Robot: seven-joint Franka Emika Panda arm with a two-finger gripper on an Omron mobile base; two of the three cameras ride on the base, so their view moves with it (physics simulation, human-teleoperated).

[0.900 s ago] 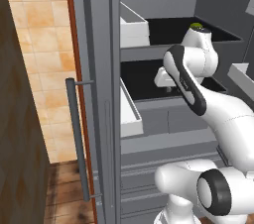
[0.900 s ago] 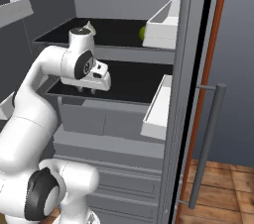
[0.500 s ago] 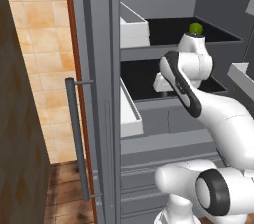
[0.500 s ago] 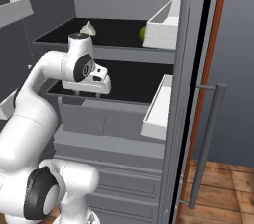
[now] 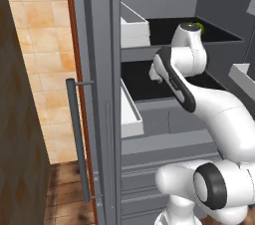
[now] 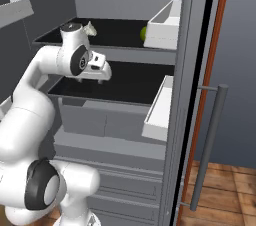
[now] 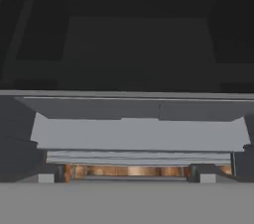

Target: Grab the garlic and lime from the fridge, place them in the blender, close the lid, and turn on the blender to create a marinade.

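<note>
The fridge [image 6: 125, 0] stands open, with its door [image 5: 94, 94] swung to the side and the long bar handle [image 5: 77, 139] on it. Inside there are two black shelves. On the upper shelf [image 6: 115, 27] the lime [image 6: 143, 33] lies just beside a white bin [image 6: 165, 22], on the bin's inner side. In the left base view only a thin yellow-green edge of the lime [image 5: 197, 25] shows above the arm's joint. A pale, pointed garlic [image 6: 90, 28] sits on the same upper shelf, well apart from the lime and right behind the arm's joint.

The gripper [image 6: 99, 81] hangs in front of the lower shelf [image 6: 135, 82], one level under the lime and to the left of it in the right base view. In the left base view the gripper [image 5: 155, 77] is mostly hidden by the arm. I cannot tell how far the fingers are apart, and nothing is seen between them.
</note>
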